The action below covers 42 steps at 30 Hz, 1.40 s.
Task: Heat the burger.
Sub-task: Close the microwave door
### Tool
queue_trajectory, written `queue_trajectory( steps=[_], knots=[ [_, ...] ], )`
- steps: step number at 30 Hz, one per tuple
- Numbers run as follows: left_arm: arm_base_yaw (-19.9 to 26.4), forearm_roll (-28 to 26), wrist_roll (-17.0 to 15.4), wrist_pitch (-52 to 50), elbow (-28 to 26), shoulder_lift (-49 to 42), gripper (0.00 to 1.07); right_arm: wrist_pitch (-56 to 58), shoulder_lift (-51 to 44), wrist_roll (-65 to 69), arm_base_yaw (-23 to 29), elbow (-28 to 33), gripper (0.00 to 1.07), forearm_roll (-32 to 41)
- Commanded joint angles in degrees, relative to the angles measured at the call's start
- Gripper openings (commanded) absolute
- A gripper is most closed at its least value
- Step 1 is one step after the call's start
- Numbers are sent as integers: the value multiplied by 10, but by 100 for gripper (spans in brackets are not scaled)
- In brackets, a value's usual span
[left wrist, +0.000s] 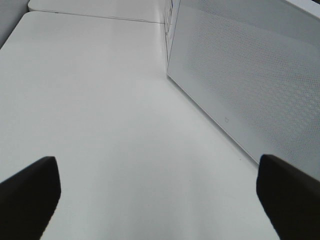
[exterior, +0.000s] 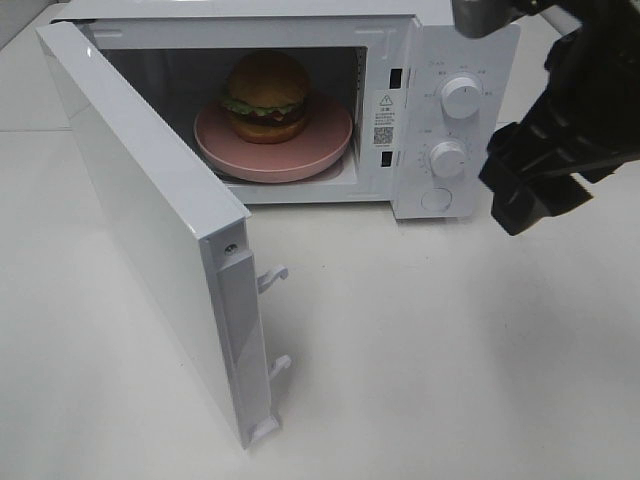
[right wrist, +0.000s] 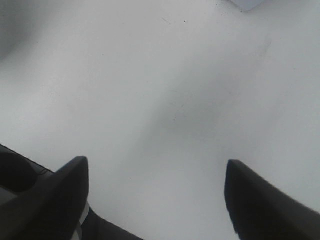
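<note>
**Left claw** (left wrist: 160,205): spread wide. The dark fingertips (left wrist: 30,192) sit at the outer edges of its wrist view with nothing between them. Bare white desk (left wrist: 100,125) lies below. Near one finger is the outer face of the microwave door (left wrist: 250,85), white with a fine dotted mesh. This claw does not show in the high view.

**Right claw** (right wrist: 155,200): also spread, pinching nothing. Between its fingers (right wrist: 65,192) there is only desk surface and a soft shadow. In the high view the right arm (exterior: 570,120) is a black mass raised off the desk. It hangs just beside the control panel (exterior: 480,60) and overlaps the panel's right edge as seen from above. Whether it touches the panel, cannot tell.

**Microwave** (exterior: 400,40): white, standing toward the far edge of the desk.
- The door is swung wide open, reaching out toward the near edge on the left.
- Two white latch hooks (exterior: 272,277) stick out of the door's free edge, one above the other.
- The panel carries an upper knob (exterior: 461,97), a lower knob (exterior: 448,158) and a round button (exterior: 436,199) beneath them.
- A warning label (exterior: 385,115) sits on the frame strip beside the cavity.

**Burger** (exterior: 266,95): inside the open cavity, upright, with a glossy brown bun on top, a green lettuce frill and a dark patty. It rests about centrally on a flat pink plate (exterior: 215,140). The plate lies on the cavity floor with its near rim at the opening. Both claws are well apart from the burger.
</note>
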Motion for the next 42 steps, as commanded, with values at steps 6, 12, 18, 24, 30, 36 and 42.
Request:
queue_trajectory(
  steps=[6,12,18,24,30,36,42],
  knots=[
    [2,2,0,-8,1,-10,100,0,-97,-5,-3,60,74,2],
    [2,2,0,-8,1,-10,100,-15,-181,6,-7,128,74,2],
    [2,2,0,-8,1,-10,100,-37,-263,9,-105,178,74,19],
    [2,2,0,-8,1,-10,100,-66,-380,34,-183,224,74,17],
    [2,2,0,-8,1,-10,100,-107,-489,48,-239,279,74,17],
    [2,2,0,-8,1,-10,100,-156,-602,57,-276,355,74,17],
    [2,2,0,-8,1,-10,100,-171,-659,58,-276,364,74,17]
  ],
)
